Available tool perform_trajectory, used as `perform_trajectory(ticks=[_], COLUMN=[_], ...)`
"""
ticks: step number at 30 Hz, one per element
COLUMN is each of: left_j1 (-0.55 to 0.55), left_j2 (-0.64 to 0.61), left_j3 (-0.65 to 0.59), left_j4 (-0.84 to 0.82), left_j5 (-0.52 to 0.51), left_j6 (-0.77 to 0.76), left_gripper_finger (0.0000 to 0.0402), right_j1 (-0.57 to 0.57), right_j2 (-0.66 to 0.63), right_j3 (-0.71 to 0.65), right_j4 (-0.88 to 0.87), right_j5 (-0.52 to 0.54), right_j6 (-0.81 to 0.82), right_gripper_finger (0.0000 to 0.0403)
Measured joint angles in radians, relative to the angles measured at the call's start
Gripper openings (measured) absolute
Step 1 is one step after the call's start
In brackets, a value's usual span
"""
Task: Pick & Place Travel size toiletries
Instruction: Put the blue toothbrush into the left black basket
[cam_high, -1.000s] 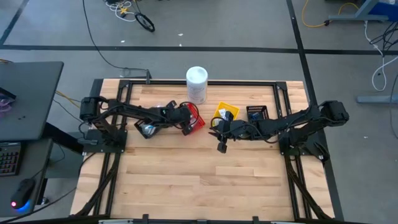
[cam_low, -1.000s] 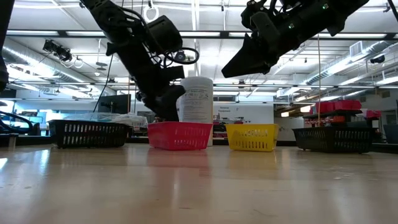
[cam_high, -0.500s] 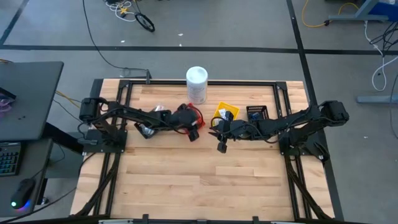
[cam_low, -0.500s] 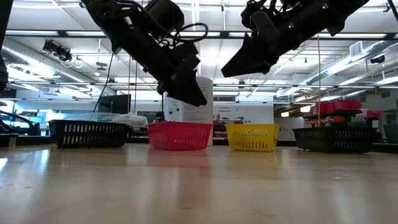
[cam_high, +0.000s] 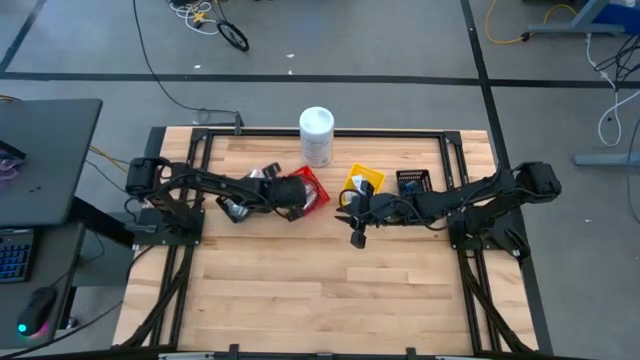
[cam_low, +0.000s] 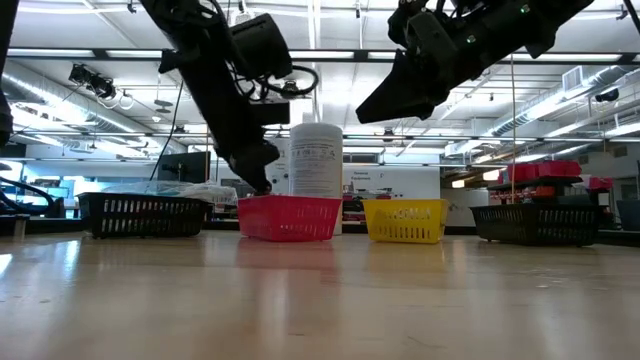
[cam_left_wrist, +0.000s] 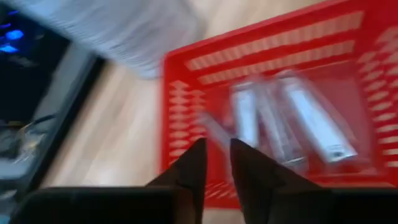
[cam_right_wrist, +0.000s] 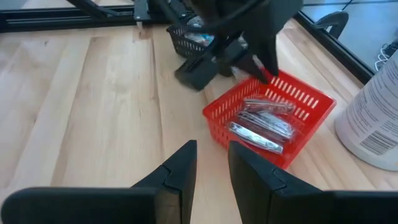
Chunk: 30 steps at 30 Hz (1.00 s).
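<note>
1. Right gripper (cam_high: 357, 232) hangs over bare desk (cam_high: 320, 290), fingers nearly closed, empty (idle).
2. Left gripper (cam_high: 297, 200) at the red bin (cam_right_wrist: 267, 124), fingers near-closed, seemingly empty; could clip the rim.
3. Silvery tubes (cam_right_wrist: 261, 127) lie inside; black bin (cam_high: 237, 207) beyond holds more.

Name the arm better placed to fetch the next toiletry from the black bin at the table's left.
Left. Its tool hangs empty at the red bin, right beside that black bin. The right tool waits near the yellow bin, farther off.
</note>
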Motion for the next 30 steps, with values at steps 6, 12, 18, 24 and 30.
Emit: perform_trajectory(ticks=[6,12,18,24,30], left_j1=[-0.003,-0.003,0.013,0.016,0.016], left_j2=[-0.052,-0.077,-0.057,-0.057,-0.057], left_j3=[0.002,0.003,0.001,0.002,0.002], left_j4=[-0.035,-0.11,-0.139,-0.169,-0.268], left_j5=[0.029,0.15,0.103,0.019,0.035], left_j6=[-0.023,-0.05,-0.051,-0.097,-0.104], left_gripper_finger=[0.0028,0.0035,0.0067,0.0079,0.0081], right_j1=[0.0,0.0,0.0,0.0,0.0], right_j2=[0.0,0.0,0.0,0.0,0.0], right_j3=[0.0,0.0,0.0,0.0,0.0], right_j4=[-0.01,-0.044,-0.048,-0.047,-0.047], right_j5=[0.0,0.0,0.0,0.0,0.0], right_j6=[0.0,0.0,0.0,0.0,0.0], right_gripper_finger=[0.0103,0.0103,0.0103,0.0103,0.0103])
